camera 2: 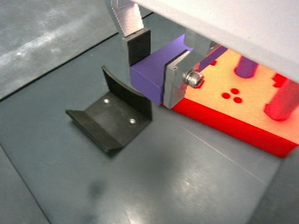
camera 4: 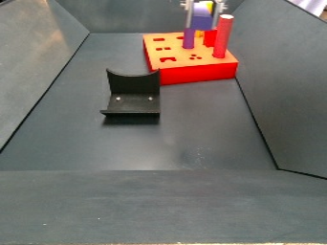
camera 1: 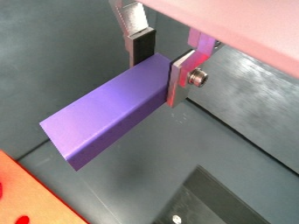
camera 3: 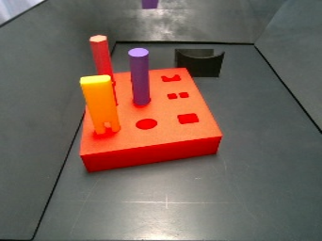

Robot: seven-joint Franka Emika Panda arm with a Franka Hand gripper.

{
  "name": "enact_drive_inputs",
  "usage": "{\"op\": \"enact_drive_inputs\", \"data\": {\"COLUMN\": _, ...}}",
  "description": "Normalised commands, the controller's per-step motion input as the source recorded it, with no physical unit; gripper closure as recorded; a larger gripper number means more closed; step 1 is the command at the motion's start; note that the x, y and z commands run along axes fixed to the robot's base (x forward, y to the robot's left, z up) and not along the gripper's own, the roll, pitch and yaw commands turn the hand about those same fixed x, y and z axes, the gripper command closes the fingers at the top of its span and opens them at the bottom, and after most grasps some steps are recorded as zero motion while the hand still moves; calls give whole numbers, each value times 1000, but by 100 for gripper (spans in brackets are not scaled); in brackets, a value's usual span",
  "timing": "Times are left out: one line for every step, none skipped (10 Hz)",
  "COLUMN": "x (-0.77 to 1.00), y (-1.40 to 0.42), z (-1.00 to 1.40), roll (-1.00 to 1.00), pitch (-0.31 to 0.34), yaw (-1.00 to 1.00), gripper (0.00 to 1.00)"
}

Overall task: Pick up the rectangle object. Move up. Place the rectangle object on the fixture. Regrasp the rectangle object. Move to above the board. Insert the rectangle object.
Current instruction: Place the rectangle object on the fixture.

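The claw (camera 1: 162,68) pinches the rectangle object (camera 1: 105,116) by one end, high above the fixture (camera 2: 111,118). Held so far off-centre, the bar may pivot or slip, probably landing crooked in the notch.

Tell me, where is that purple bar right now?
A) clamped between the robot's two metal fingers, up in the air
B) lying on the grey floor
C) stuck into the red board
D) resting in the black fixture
A: in a wrist view the gripper pinches the rectangle object above the floor; the fixture holds nothing.
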Motion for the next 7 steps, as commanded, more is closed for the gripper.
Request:
{"op": "enact_drive_inputs", "data": {"x": 1000, "y": 2, "z": -1, "roll": 34, "pitch": 82, "yaw": 39, "gripper": 100}}
{"op": "enact_drive_inputs", "data": {"x": 1000, "y": -1, "z": -2, "roll": 29, "pitch": 94, "yaw": 40, "gripper": 100}}
{"op": "enact_drive_inputs", "data": {"x": 1000, "y": -6, "z": -1, "roll": 23, "pitch": 109, "yaw": 41, "gripper": 100}}
{"op": "enact_drive_inputs", "data": {"x": 1000, "y": 88, "z": -107, "roll": -1000, "pitch": 184, "yaw": 87, "gripper": 100}}
{"op": "enact_drive_inputs", "data": {"x": 1000, "y": 99, "z": -111, "roll": -1000, "pitch": 187, "yaw": 76, "gripper": 100}}
{"op": "enact_drive_inputs", "data": {"x": 1000, "y": 109, "z": -100, "roll": -1000, "pitch": 187, "yaw": 56, "gripper": 100}}
{"op": "enact_drive_inputs", "data": {"x": 1000, "y": 89, "z": -64, "roll": -1000, "pitch": 201, "yaw": 30, "gripper": 100}}
